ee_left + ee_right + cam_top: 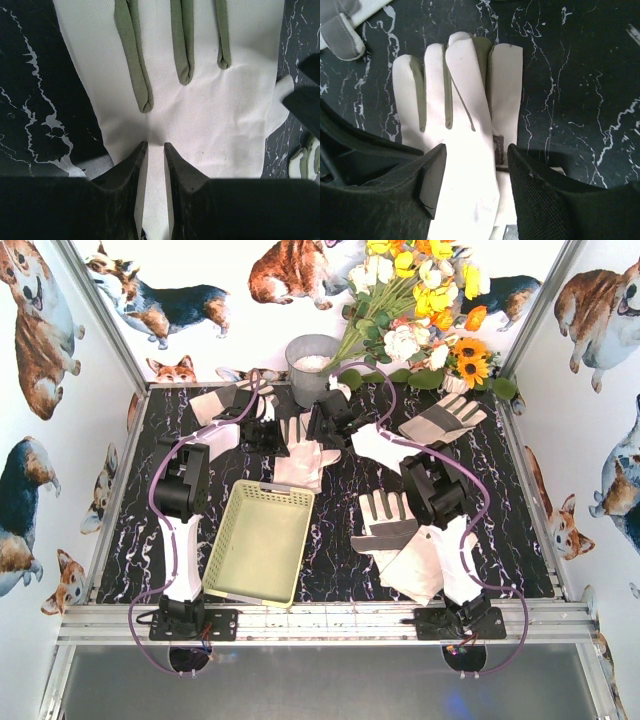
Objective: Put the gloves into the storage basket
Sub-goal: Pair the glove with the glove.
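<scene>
Close together mid-counter, the left pincer (156, 144) pinched a fold in the palm of one glove (200, 110), while the right pincer (476, 150) stood half open astride the same glove (465, 95). The basket (260, 540) sat toward the near edge; a bucket (310, 370) and flowers (420, 300) crowded the back edge.

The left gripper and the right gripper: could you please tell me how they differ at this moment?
The left gripper is nearly shut, pinching the fabric of the spread-fingered glove; the right gripper is half open. The left gripper holds its glove; the right gripper only straddles the same glove. Both face a cream glove on the black marbled table.
</scene>
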Action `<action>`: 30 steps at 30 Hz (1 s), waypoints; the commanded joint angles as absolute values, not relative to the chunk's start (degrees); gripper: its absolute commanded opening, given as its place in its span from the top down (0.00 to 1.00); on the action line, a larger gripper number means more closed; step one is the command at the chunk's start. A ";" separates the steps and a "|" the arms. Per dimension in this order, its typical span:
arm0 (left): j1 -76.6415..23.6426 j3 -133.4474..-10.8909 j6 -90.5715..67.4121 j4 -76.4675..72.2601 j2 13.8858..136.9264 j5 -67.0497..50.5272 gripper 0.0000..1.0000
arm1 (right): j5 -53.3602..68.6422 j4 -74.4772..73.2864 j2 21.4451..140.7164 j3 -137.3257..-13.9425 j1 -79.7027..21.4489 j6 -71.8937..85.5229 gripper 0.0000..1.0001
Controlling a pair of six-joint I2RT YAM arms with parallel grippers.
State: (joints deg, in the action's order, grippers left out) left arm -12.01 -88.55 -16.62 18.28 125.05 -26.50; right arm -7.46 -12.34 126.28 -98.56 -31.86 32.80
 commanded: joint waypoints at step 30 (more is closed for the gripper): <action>-11.87 -88.05 -14.41 25.38 127.44 -25.14 0.85 | -7.54 -12.48 133.78 -108.01 -28.04 34.43 1.00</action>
State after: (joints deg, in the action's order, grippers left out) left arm -12.01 -88.84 -15.79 19.64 125.10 -27.00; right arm -2.85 -13.04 136.27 -108.55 -28.75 33.08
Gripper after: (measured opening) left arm 0.152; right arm 0.025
